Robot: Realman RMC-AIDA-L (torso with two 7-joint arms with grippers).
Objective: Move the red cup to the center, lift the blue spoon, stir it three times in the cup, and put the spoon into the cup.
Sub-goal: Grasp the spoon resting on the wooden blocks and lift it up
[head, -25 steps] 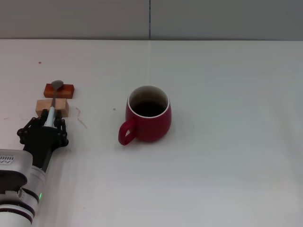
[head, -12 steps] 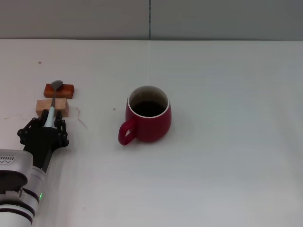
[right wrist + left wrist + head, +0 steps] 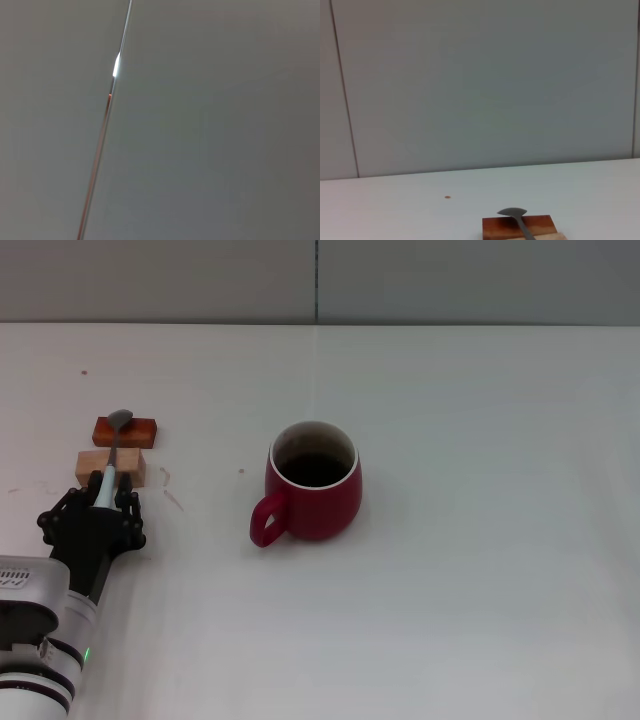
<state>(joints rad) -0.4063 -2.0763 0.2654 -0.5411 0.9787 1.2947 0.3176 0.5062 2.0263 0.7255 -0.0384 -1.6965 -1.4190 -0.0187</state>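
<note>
The red cup (image 3: 315,492) stands upright on the white table (image 3: 480,540) near its middle, with its handle toward me and to the left. The blue spoon (image 3: 113,448) lies across two small wooden blocks at the far left. Its grey bowl (image 3: 512,213) rests on the farther block. My left gripper (image 3: 108,496) is low at the table's left, and its fingers close in on the spoon's pale blue handle end. The right gripper is out of view.
An orange-brown block (image 3: 138,430) and a tan block (image 3: 90,466) hold the spoon up off the table. In the left wrist view the orange-brown block (image 3: 540,227) shows below a grey back wall. The right wrist view shows only a grey wall panel.
</note>
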